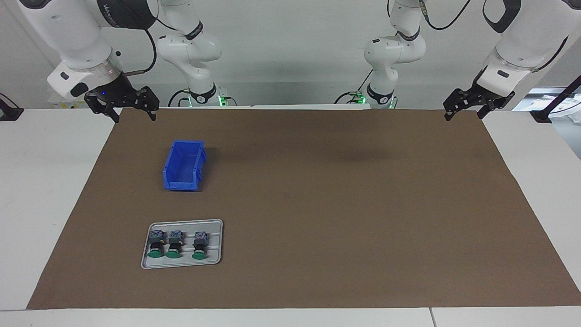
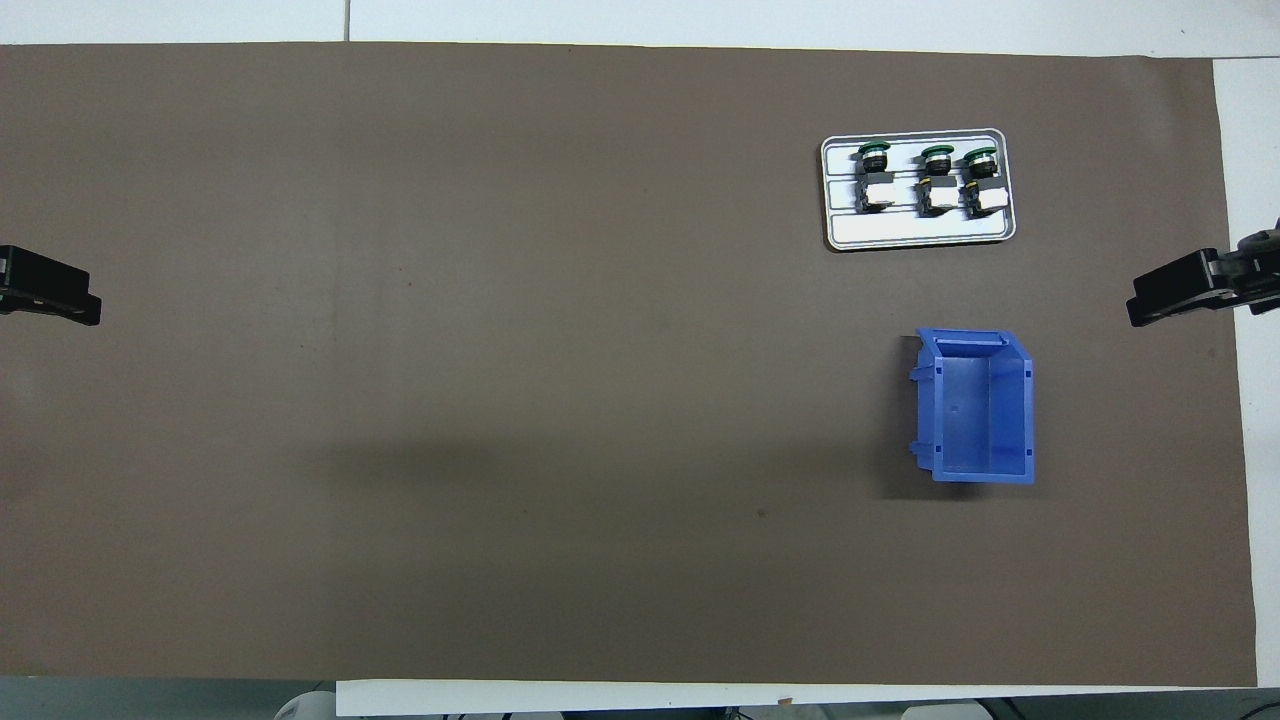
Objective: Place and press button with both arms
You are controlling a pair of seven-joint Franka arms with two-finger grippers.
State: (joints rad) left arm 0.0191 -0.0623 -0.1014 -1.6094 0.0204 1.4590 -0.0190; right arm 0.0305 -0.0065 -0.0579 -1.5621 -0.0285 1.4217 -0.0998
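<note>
Three buttons (image 1: 175,244) lie on their sides in a row on a grey tray (image 1: 217,225), which sits on the brown mat (image 1: 340,204) toward the right arm's end of the table, farther from the robots than the blue bin (image 1: 184,165). Each button's long axis runs away from the robots: the green cap points away from them and the grey-blue block faces them. Two buttons lie close together at the end of the row nearer the right arm's end; the third lies a little apart. None touches a gripper. The bin stands upright and open-topped, well apart from the tray, with bare mat between them. The tray lies near the mat's edge farthest from the robots but fully on it. The whole middle of the mat and the left arm's end lie open. The right gripper (image 1: 131,111) hangs high over the middle of the mat's edge at its own end, fingers spread, holding nothing. The left gripper (image 1: 470,109) hangs near the middle of the mat's edge at its own end, also released and holding nothing.
</note>
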